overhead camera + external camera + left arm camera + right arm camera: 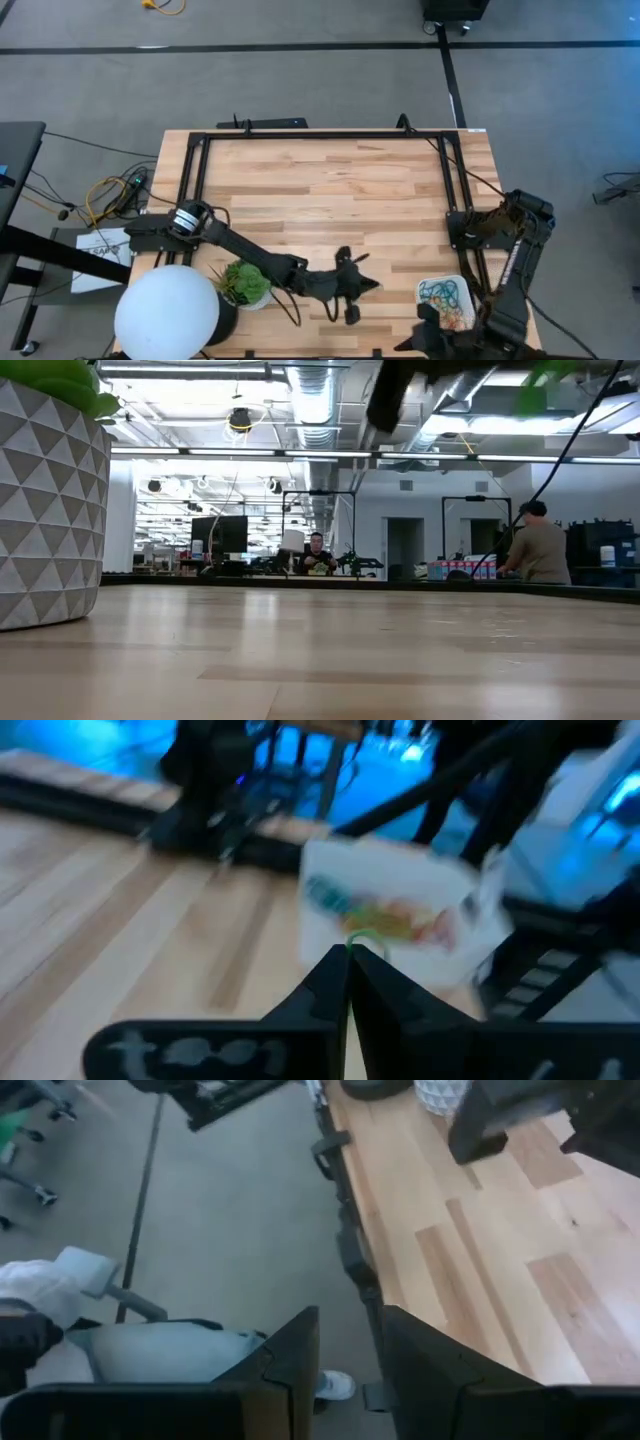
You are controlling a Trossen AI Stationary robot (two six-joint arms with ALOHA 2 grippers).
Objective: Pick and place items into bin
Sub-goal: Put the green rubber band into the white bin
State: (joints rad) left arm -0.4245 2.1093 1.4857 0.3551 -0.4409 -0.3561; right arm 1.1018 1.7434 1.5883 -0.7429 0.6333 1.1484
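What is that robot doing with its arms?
The left gripper is pinched shut on a thin green rubber band above the wooden table, near the potted plant. The white bin, at the table's near right, already holds a tangle of coloured bands. The right gripper is moving, partly open, above the table's near edge.

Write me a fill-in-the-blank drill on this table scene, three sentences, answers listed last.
1. The left gripper is shut on a thin ____ rubber band.
2. The bin holding the coloured bands sits near the ____ arm's base.
3. The right gripper is above the table's near edge with its fingers partly ____.

Missing words: green; right; open
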